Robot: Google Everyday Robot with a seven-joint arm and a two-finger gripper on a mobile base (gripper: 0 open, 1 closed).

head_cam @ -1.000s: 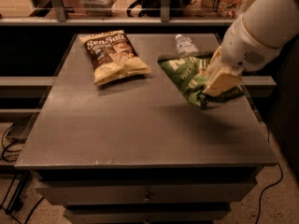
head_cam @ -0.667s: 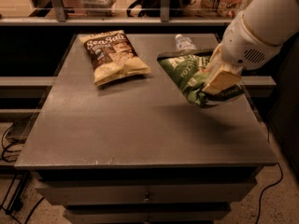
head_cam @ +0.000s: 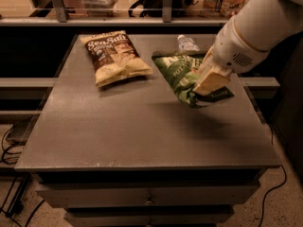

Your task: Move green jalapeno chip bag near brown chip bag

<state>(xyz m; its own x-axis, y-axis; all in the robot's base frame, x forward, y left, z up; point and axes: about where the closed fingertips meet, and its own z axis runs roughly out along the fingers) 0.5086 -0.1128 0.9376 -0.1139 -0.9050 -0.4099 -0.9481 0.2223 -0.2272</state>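
Observation:
The green jalapeno chip bag (head_cam: 181, 75) hangs tilted above the right half of the table, held at its lower right end by my gripper (head_cam: 208, 86). The gripper's cream fingers (head_cam: 211, 79) are shut on the bag, and the white arm reaches in from the upper right. The brown chip bag (head_cam: 114, 56), with "Sea Salt" script and a pale yellow lower part, lies flat at the table's back left, apart from the green bag.
A clear plastic water bottle (head_cam: 187, 43) lies at the back of the grey table (head_cam: 137, 131), just behind the green bag. A shelf rail with metal posts runs along the back edge. Drawers sit under the table front; cables lie on the floor.
The green bag and my gripper have shifted slightly to the left, toward the brown bag. The brown bag and the bottle have not moved.

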